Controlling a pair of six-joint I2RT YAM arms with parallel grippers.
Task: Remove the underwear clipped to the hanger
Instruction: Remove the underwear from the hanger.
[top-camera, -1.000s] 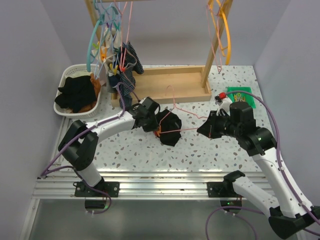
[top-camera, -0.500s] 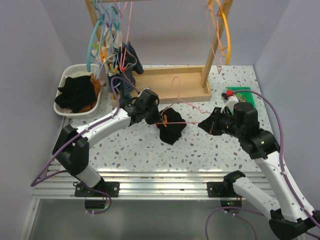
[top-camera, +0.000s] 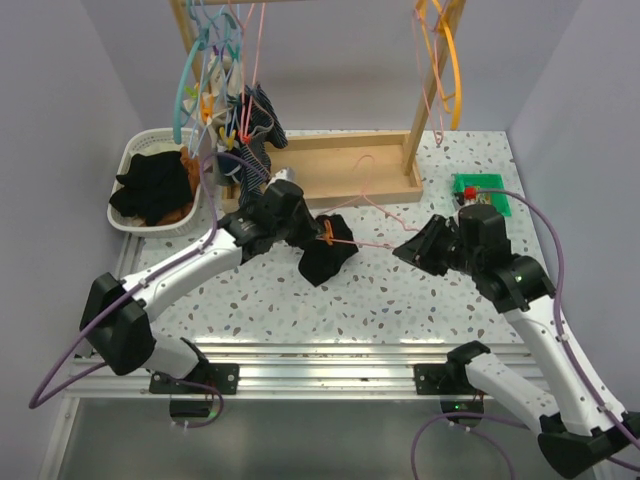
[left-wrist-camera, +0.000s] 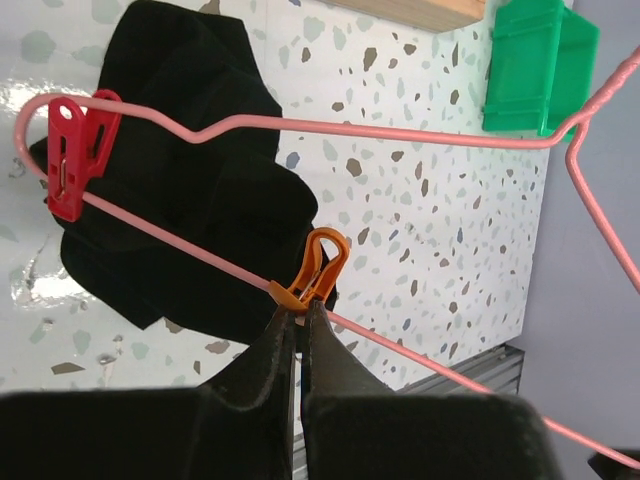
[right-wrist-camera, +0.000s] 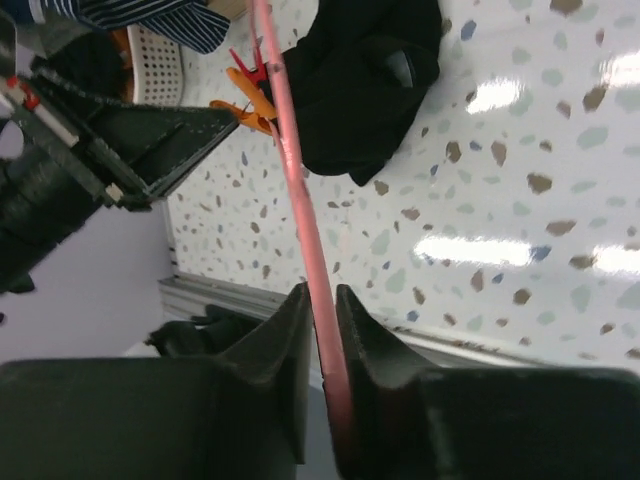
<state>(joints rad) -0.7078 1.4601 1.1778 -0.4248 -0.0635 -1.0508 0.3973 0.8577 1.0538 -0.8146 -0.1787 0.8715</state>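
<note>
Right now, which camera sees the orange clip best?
The left wrist view: the orange clip on the pink hanger is big, pinched by the left claw. The top view shows a speck; the right wrist, a small far one.

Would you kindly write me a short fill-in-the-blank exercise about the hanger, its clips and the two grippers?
The left gripper pinches a clip coloured ____.
The right gripper holds the pink ____.
The black underwear also hangs from a second clip, coloured ____.
Missing words: orange; hanger; red.
</note>
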